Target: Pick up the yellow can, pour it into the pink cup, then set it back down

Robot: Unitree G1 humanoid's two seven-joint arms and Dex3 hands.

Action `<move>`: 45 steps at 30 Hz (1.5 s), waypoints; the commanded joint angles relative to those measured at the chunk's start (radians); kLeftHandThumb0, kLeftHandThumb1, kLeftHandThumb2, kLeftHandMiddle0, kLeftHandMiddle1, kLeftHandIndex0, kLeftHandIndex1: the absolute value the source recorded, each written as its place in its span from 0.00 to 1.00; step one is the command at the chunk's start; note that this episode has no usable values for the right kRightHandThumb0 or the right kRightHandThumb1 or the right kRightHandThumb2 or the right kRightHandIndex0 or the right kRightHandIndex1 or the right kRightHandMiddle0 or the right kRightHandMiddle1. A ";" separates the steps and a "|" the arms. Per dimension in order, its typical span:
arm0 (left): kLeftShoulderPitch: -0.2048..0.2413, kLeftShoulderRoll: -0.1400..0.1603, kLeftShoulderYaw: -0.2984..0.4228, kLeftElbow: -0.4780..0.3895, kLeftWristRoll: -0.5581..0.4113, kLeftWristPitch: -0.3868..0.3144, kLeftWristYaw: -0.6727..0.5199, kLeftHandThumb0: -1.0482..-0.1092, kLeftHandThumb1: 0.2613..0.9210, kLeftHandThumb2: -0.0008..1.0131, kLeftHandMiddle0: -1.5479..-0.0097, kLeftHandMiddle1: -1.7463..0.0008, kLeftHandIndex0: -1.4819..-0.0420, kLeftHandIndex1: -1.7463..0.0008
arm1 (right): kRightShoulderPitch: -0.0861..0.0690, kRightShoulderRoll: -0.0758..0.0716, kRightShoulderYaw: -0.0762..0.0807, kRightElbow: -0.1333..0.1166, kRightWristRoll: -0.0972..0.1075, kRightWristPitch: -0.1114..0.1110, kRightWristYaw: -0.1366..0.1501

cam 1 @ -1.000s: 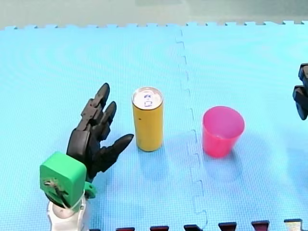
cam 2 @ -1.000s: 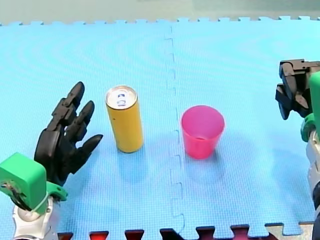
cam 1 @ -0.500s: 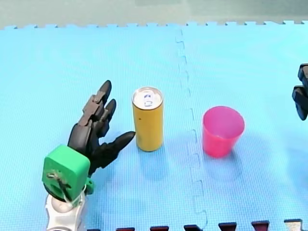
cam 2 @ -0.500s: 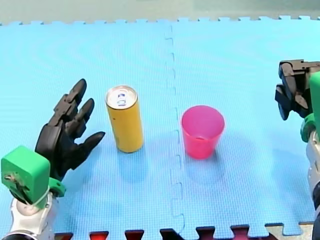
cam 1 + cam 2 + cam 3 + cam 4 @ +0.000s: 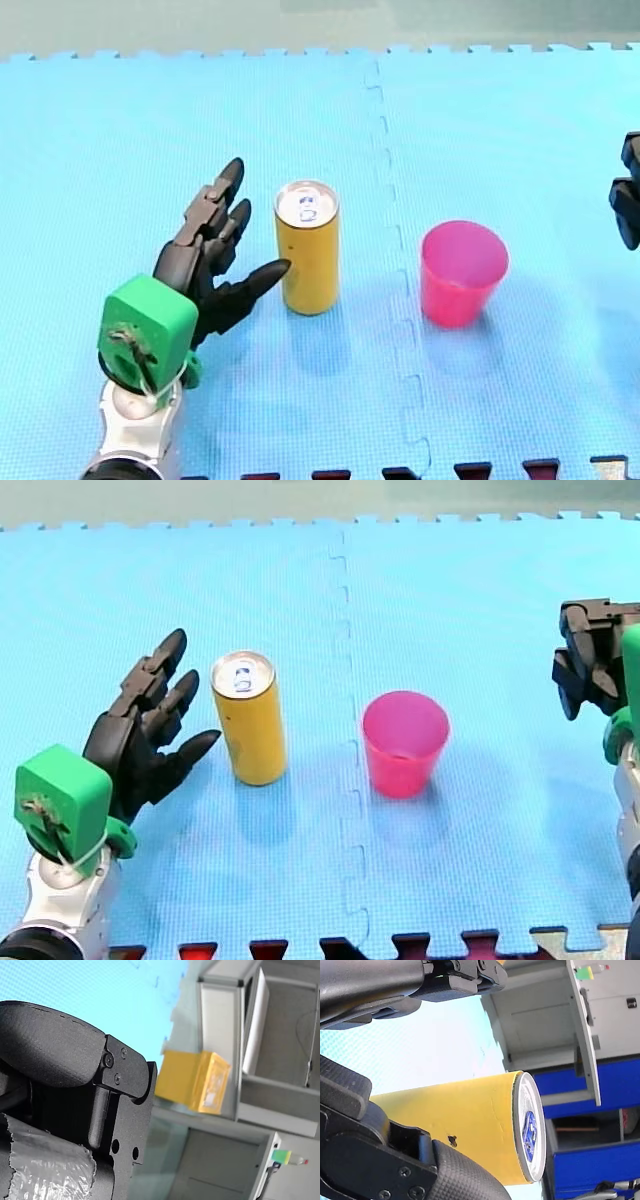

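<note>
The upright can stands just off the thumb side of the empty, uncurled left hand, much nearer than the right hand beyond the cup.

You see the yellow can with a matt painted side and a bright bare-metal lid. The pink cup looks like smooth plastic with a soft sheen. Under both, the blue mat is foam, finely pebbled and matt. The left hand, beside the can, is grainy black plastic, its finger pad dimpled like rubber. The green wrist block is smooth plastic.
</note>
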 commanded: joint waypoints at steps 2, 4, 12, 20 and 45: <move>-0.006 -0.002 0.000 0.005 -0.001 -0.001 -0.003 0.00 0.77 0.00 0.85 0.99 0.89 0.99 | -0.003 -0.007 -0.004 0.000 0.005 -0.006 0.000; -0.008 -0.005 -0.001 0.006 -0.001 -0.002 -0.010 0.00 0.77 0.00 0.85 0.99 0.89 0.99 | -0.003 -0.008 -0.004 -0.001 0.006 -0.007 0.002; -0.011 -0.024 -0.018 0.012 0.016 0.005 -0.011 0.00 0.75 0.00 0.85 0.99 0.89 1.00 | -0.003 -0.011 -0.003 -0.002 0.008 -0.010 0.006; -0.004 -0.063 -0.021 0.021 0.022 0.021 -0.004 0.00 0.75 0.00 0.85 0.99 0.89 1.00 | -0.002 -0.015 -0.004 -0.003 0.011 -0.015 0.013; -0.017 -0.065 -0.016 0.023 0.022 0.042 -0.009 0.00 0.78 0.01 0.85 1.00 0.90 1.00 | 0.002 -0.024 -0.013 -0.004 0.018 -0.020 0.016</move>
